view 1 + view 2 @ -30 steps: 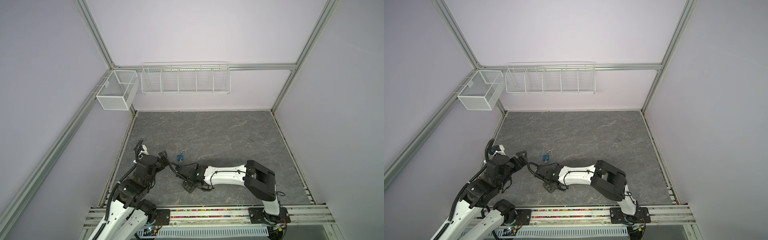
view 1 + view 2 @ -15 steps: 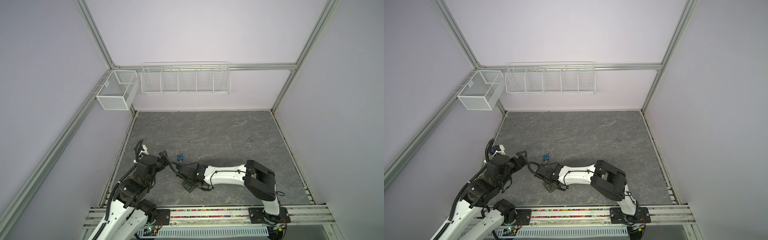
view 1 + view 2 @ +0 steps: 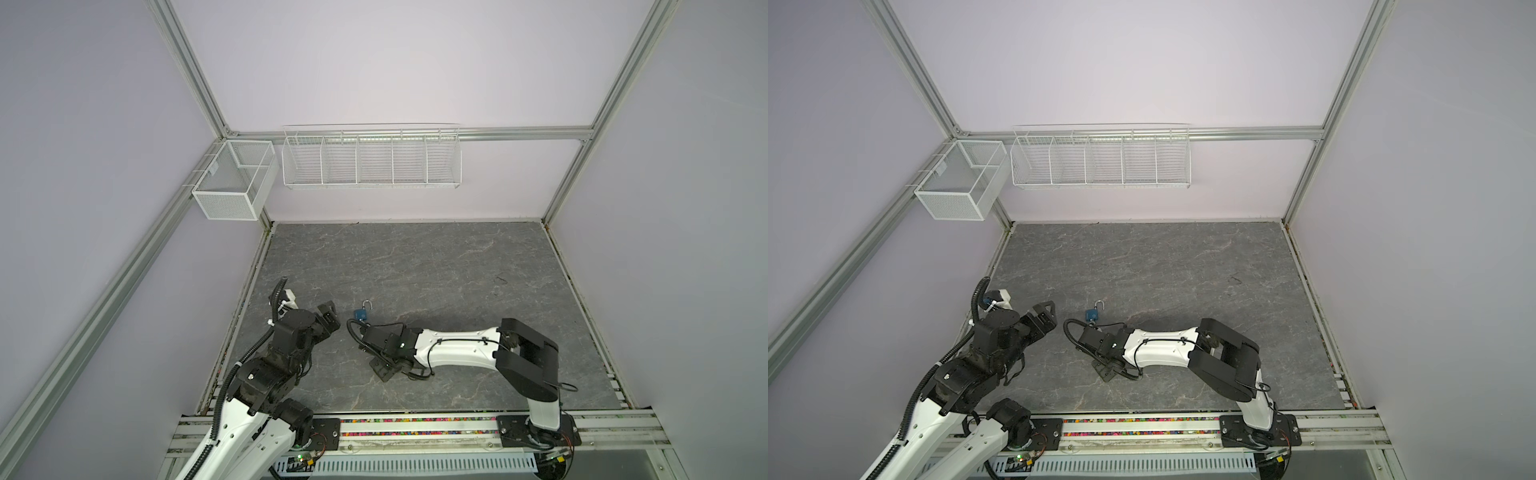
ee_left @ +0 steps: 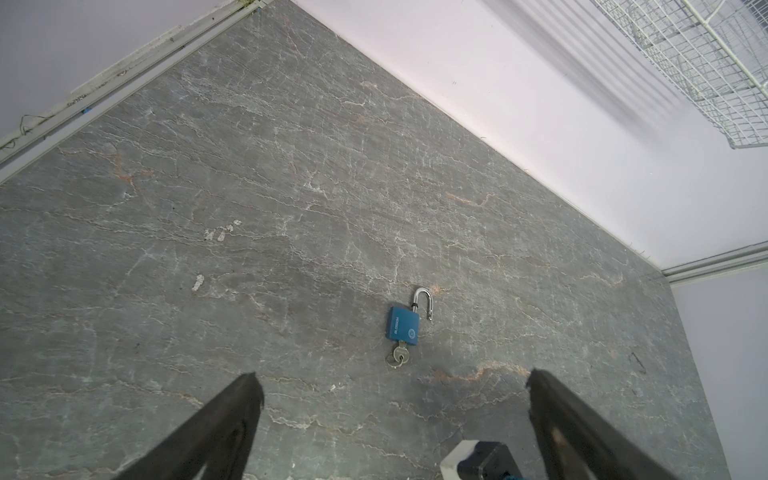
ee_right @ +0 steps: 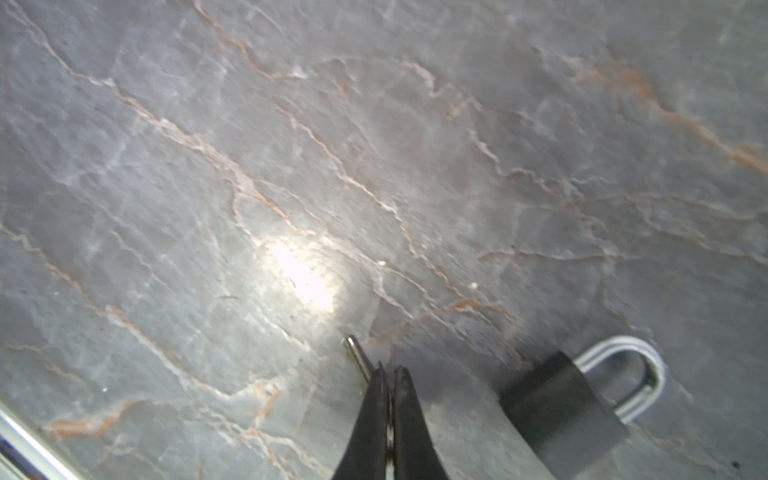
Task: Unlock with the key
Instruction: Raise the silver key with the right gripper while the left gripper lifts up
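Lying flat on the mat [image 3: 415, 266], the lock [image 3: 360, 314] sits at the near left of the floor in both top views, between the ends of the two arms. Its shackle [image 4: 424, 301] is sprung: one leg is in the blue body, the other hangs free beside it. In the left wrist view the key [image 4: 400, 355] is seated in the end of the body opposite the shackle, with a small ring [image 4: 392, 361] through its head, and it lies apart from the left fingers [image 4: 224, 428].

The left gripper [image 4: 392, 374] is released and empty, its fingers spread wide. In a top view the left gripper [image 3: 330, 319] hovers just left of the lock, not touching it.

The right gripper [image 5: 388, 370] is clenched, its fingers [image 5: 409, 415] pressed together. A thin bright metal piece [image 5: 356, 353] projects past the tips and glints in the slit between them (this view is blurred, so whether the piece is the key cannot be told; the left wrist view shows the key in the lock). The lock lies just beside these fingers, apart from them, and its body looks dark in this view. In both top views the right arm [image 3: 457, 345] stretches low across the mat from the rail [image 3: 415, 432], its wrist end just beside the lock on the near side.
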Available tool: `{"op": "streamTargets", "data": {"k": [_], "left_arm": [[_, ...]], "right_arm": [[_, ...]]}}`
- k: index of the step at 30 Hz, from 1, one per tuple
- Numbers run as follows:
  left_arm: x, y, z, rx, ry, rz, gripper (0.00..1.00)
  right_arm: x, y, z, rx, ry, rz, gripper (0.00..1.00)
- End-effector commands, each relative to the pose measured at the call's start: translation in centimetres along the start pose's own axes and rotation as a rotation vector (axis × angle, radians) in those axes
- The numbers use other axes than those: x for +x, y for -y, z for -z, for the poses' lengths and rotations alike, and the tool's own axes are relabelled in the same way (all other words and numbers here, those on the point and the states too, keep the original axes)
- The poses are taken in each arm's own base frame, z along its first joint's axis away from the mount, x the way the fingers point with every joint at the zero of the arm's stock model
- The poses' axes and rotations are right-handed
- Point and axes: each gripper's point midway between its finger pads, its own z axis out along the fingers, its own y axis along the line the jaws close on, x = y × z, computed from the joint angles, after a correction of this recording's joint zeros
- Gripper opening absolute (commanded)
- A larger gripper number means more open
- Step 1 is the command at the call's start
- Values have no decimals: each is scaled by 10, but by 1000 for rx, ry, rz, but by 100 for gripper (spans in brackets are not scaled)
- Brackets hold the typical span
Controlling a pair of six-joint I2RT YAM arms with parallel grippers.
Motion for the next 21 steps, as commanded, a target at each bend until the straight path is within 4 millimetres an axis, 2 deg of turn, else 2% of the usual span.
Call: {"op": "streamTargets", "data": {"k": [1,9,15,21], "left_arm": [[5,-2,-4,-4,-10,14,99],[5,7,-4,40,-21,48,99],[6,22,-6,113,-32,81,100],[8,40,-12,197,-37,56,97]], "right_arm": [[-9,5,16,-17,54,-39,7],[-22,15,36,-35,120,-78,7],[-38,30,67,-54,198,-123,6],[-56,56,100,-52,273,-176,7]]}}
